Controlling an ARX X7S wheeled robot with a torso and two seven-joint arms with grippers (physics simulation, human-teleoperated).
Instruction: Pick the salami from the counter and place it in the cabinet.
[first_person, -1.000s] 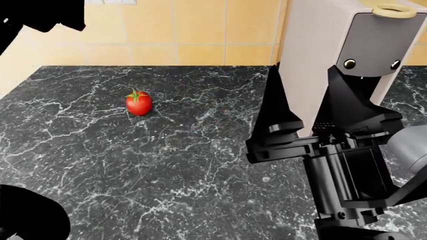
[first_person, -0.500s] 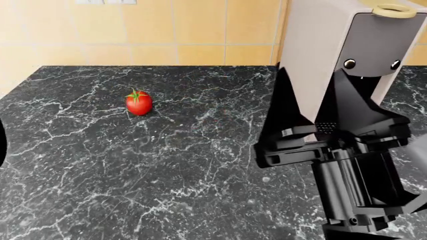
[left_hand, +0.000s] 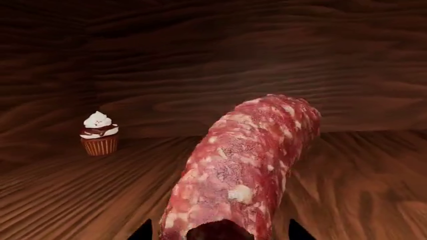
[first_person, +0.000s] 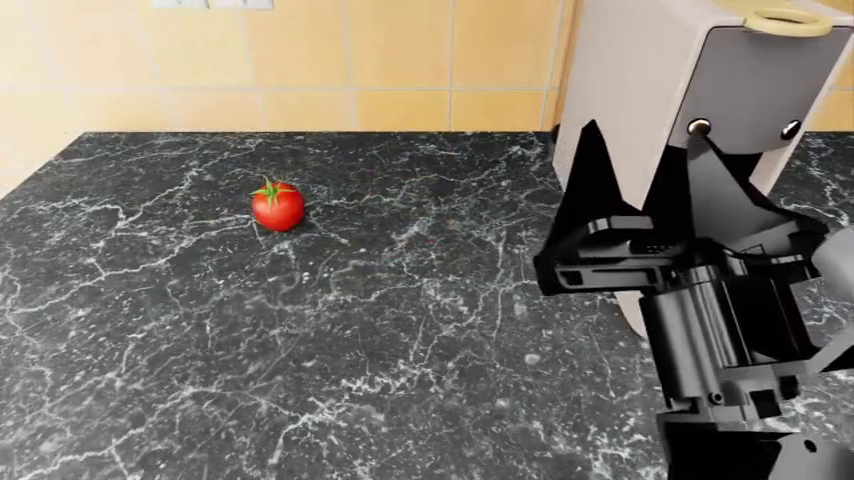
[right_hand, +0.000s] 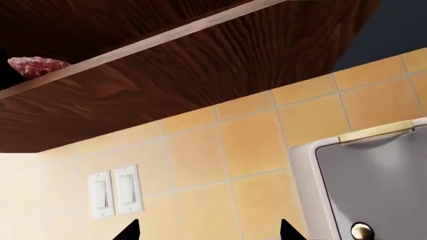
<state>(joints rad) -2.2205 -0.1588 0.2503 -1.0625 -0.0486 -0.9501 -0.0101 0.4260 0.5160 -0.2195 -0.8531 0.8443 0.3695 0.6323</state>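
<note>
Already inside the cabinet (left_hand: 213, 60), the left gripper (left_hand: 217, 235) shows only two dark fingertips at the frame's edge, one on either side of the near end of the salami (left_hand: 243, 165); whether the jaws press on the sausage or stand a little apart from it cannot be told from this view. The salami stretches straight ahead of the gripper toward the cabinet's back wall, and it seems to lie on or just above the wooden cabinet floor (left_hand: 80, 200), though contact with the floor is not plain. Farther ahead and off to one side, near the back wall, a small cupcake (left_hand: 99, 134) stands upright, well apart from the salami. The right gripper (first_person: 654, 160) hangs over the counter (first_person: 334, 330) with its two pointed fingers spread and nothing between them, just in front of a grey-and-cream appliance (first_person: 721, 70); a tomato (first_person: 278, 205) sits well away on the marble. From the right wrist view, one end of the salami peeks over the cabinet's lower front edge (right_hand: 133, 45). Judging by this, the pick and the carry are done; what is left is to let go, if that is not done already, and draw the left arm out without dragging the sausage along.
</note>
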